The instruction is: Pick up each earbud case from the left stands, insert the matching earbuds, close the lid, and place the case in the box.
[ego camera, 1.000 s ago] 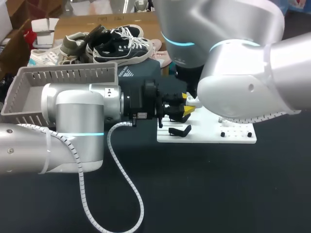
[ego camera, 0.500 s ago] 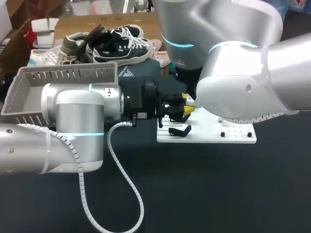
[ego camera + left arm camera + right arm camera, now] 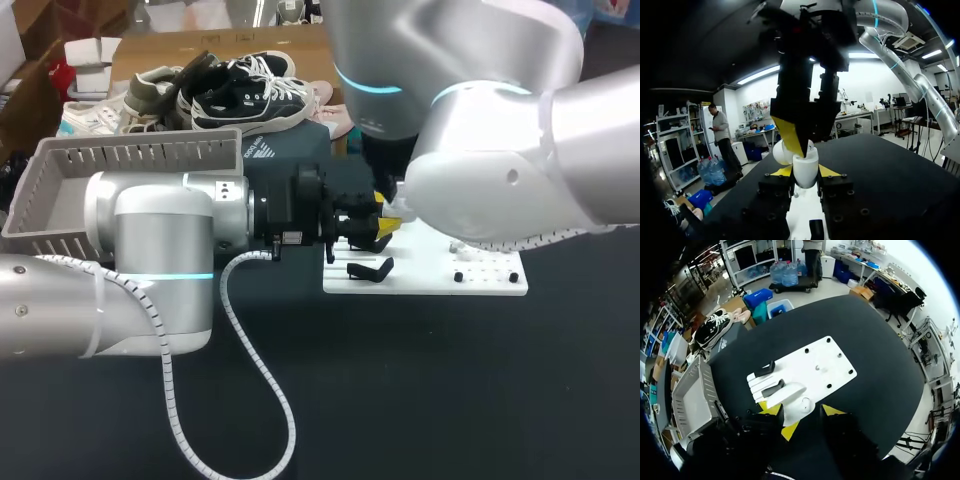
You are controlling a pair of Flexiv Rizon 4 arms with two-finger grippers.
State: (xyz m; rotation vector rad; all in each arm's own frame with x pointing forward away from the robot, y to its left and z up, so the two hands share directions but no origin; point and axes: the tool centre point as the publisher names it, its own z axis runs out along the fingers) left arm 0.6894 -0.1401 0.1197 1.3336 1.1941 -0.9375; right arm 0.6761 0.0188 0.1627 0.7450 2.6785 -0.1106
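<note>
Above the white stand board (image 3: 430, 275), my left gripper (image 3: 805, 175) is shut on a white earbud case (image 3: 806, 165), one yellow tip on each side of it. My right gripper (image 3: 801, 411) comes down onto the same case (image 3: 799, 409) from above and is open. One of its yellow fingers (image 3: 789, 134) lies against the case and the other stands off. In the head view the two grippers, left (image 3: 372, 228) and right (image 3: 388, 208), meet under my bulky right arm, which hides the case. A white earbud can be made out at the case.
Two black stands (image 3: 765, 370) (image 3: 772, 387) sit at the near-left end of the board (image 3: 810, 367). A grey slotted box (image 3: 60, 200) stands at the table's far left, behind my left arm. Small black pegs (image 3: 485, 275) dot the board's right end.
My right gripper's fingers have spread apart at the case and it has shifted slightly. The left arm and the case have stayed where they were.
</note>
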